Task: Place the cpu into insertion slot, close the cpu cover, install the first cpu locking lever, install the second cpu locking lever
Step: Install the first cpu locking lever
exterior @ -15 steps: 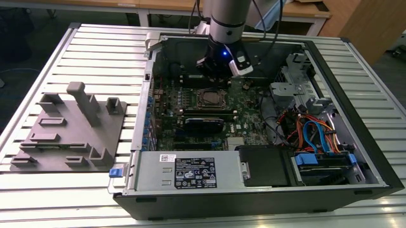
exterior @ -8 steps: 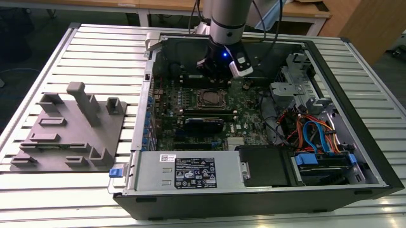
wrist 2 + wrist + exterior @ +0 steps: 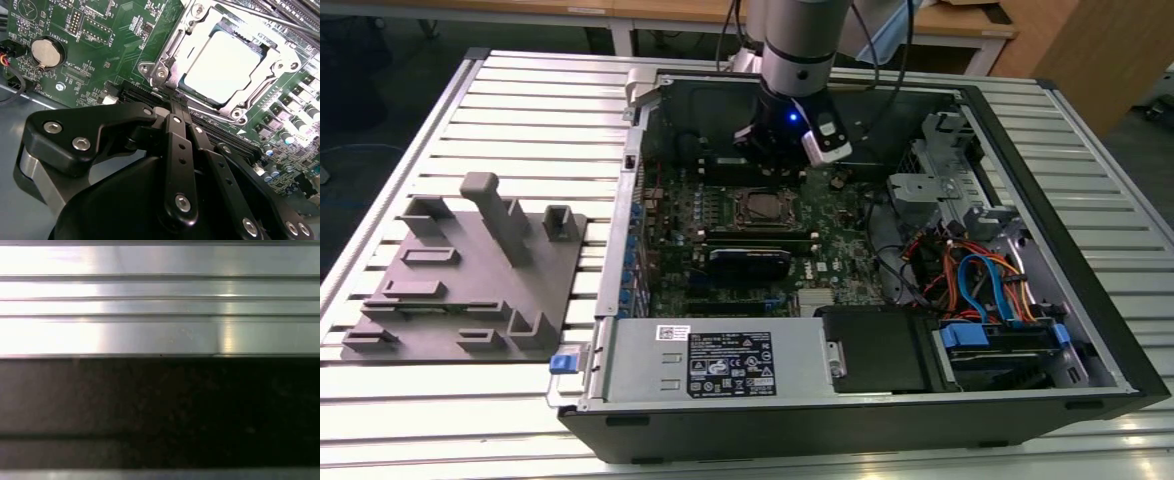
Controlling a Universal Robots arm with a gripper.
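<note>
The cpu (image 3: 222, 65), with its pale silver top, lies in the insertion slot (image 3: 761, 207) on the green motherboard. The cpu cover (image 3: 170, 52) is a silvery frame lying flat around it. A thin metal locking lever (image 3: 260, 17) runs along the socket's far side. My gripper (image 3: 172, 102) has its black fingers (image 3: 177, 150) pressed together, shut, with the tips at a corner of the cover frame. In the exterior view the gripper (image 3: 774, 165) hangs inside the open computer case, just behind the socket.
The case walls (image 3: 1067, 260) enclose the board. A power supply (image 3: 720, 365), a drive bay and coloured cables (image 3: 974, 280) fill the near and right side. A grey fixture plate (image 3: 467, 270) lies on the slatted table (image 3: 160, 335). A coin battery (image 3: 46, 52) and black memory slots (image 3: 230, 145) sit near the socket.
</note>
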